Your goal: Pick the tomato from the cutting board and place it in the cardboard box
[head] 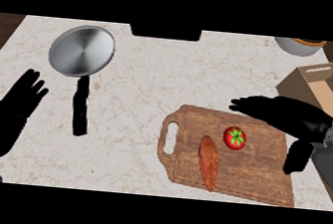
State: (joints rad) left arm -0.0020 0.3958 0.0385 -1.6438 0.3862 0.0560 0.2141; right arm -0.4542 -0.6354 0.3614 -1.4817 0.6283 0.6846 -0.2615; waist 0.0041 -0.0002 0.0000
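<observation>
A red tomato point(235, 138) with a green stem lies on the wooden cutting board point(256, 179) at the lower right, next to a long reddish sausage-like item point(208, 162). My right hand point(291, 117) hovers open just above and right of the tomato, fingers stretched leftward over the board's far edge, thumb hanging down at the right; it does not touch the tomato. The cardboard box point(326, 90) stands open at the right edge, behind that hand. At the left edge my left hand point(11, 110) rests open, fingers up.
A steel frying pan point(82, 50) with a black handle point(81, 106) lies at the upper left. A dark object point(165, 32) sits at the counter's far edge, and a grey bowl point(301, 46) at the far right corner.
</observation>
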